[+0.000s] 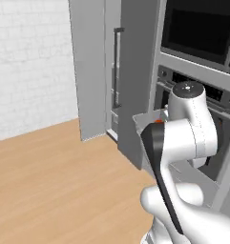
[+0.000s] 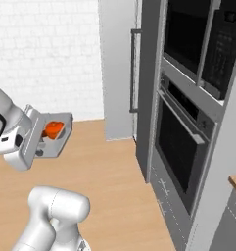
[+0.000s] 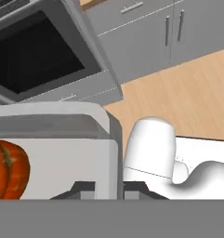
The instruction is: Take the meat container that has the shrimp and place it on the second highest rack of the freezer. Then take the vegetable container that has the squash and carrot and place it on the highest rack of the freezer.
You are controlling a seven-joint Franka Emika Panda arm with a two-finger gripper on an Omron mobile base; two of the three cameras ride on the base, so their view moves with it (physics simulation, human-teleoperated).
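Clamped on the near wall of the vegetable container point(image 3: 62, 153), the gripper point(image 3: 108, 188) holds the grey tray in the air, its dark finger tips on either side of that wall in the hand view. Orange-red squash and carrot point(image 2: 53, 129) pieces sit inside the tray, which is carried tilted above the wooden floor point(image 2: 114, 171), left of the oven stack point(image 2: 188, 122). Farther off, the freezer point(image 2: 120, 73) stands against the white brick wall point(image 2: 46, 54), well apart from the tray.
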